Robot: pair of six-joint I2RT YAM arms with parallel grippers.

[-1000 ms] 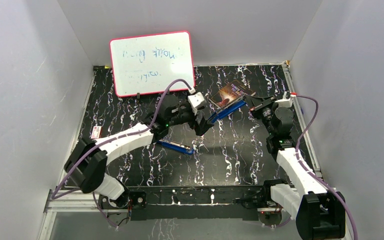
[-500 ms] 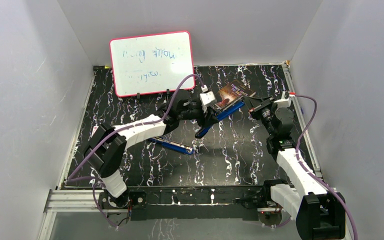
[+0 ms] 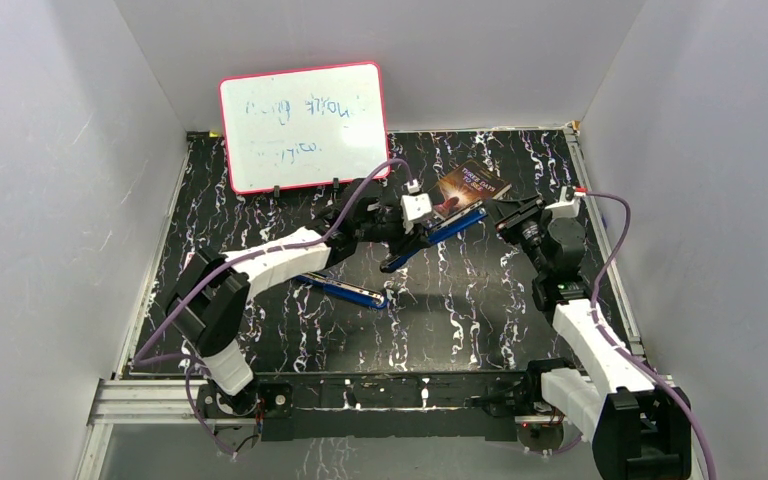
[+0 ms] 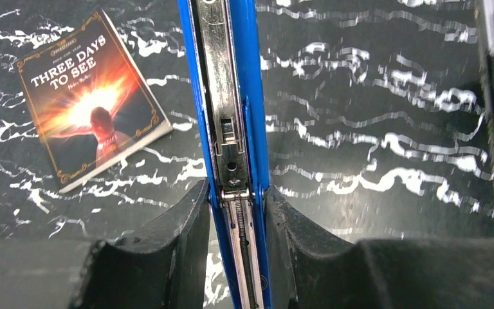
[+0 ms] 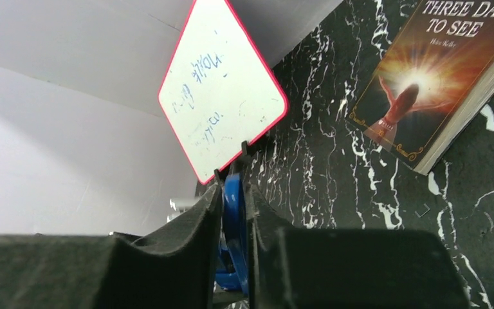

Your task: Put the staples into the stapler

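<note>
— Where's the stapler (image 3: 450,224)?
— Held above the mat (image 3: 460,320), 2 o'clock of centre, with the book (image 4: 90,96) at its 1 o'clock.
— Pincers?
— Left gripper (image 4: 237,206) clamps its open channel (spring showing). Right gripper (image 5: 233,212) pinches the 2 o'clock end. Staples: can't make out

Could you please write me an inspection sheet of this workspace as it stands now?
Surface: black white-veined mat; no spills seen.
Job's things: blue stapler opened, silver rail and spring exposed, held between both grippers; staples: nothing seen.
Clutter: book on the mat; second blue bar lying on the mat, identity unclear.
Grippers: left gripper shut on the stapler; right gripper shut on its other end.
Cables: purple cable arches over the left arm, another loops beside the right; no snag seen.
Surroundings: pale walls on three sides; pink-rimmed whiteboard against the back wall.
</note>
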